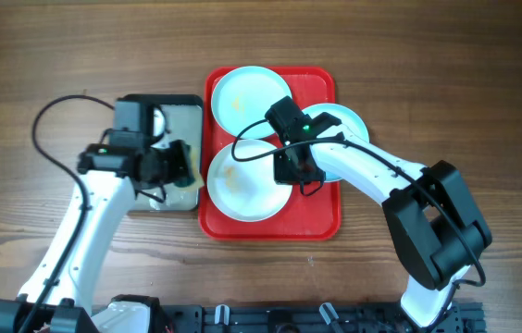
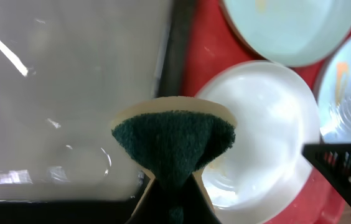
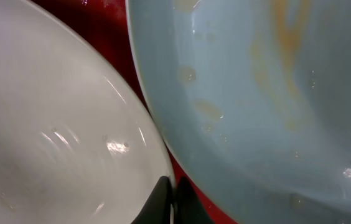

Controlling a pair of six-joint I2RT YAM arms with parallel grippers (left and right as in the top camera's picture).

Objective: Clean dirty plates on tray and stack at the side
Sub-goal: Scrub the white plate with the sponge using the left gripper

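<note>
Three plates lie on the red tray: a mint plate at the back, a white plate at the front left, and a mint plate overhanging the tray's right rim. My right gripper is shut on the white plate's right rim; in the right wrist view its fingers pinch that rim beside an orange-stained mint plate. My left gripper is shut on a green and yellow sponge, held over the edge between the grey tray and the white plate.
A smaller black-rimmed tray with a wet grey inside lies left of the red tray, touching it. The wooden table stretches to all sides. Cables loop from both arms.
</note>
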